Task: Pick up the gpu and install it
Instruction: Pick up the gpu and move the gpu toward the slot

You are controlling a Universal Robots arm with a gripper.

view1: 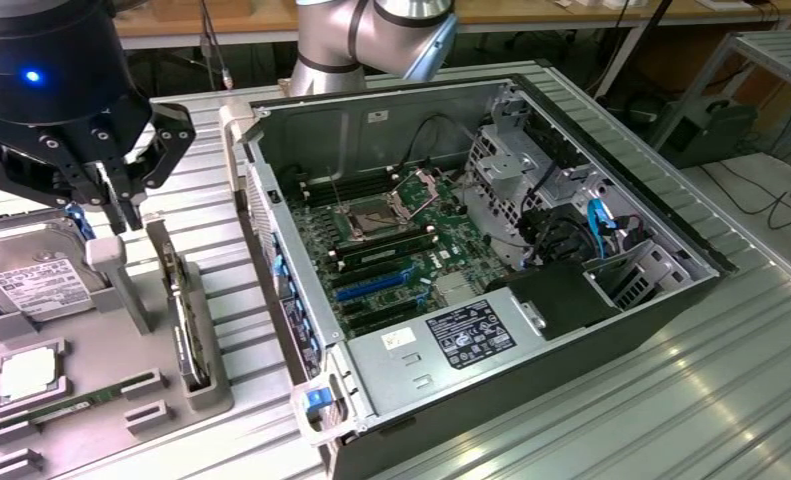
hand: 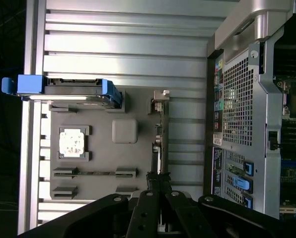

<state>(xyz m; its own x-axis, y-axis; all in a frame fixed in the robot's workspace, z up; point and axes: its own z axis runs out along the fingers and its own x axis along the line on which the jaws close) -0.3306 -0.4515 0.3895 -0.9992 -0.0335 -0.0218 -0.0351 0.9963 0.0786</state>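
Exterior view: the gpu (view1: 182, 320) (hand: 160, 144) is being propped on edge in the grey tray (view1: 102, 375), between the hard drive (view1: 35, 280) and the open computer case (view1: 368, 120). The gripper (view1: 112, 205) (hand: 158, 176) is being held above the tray, jaws almost together, gripping nothing.

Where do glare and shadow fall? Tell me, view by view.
Exterior view: glare streaks the ribbed table beside the computer case; a blue light glows above the gripper. Wrist view: a bright band washes the table, the gripper is a dark silhouette, and beyond the table's edge all is black.
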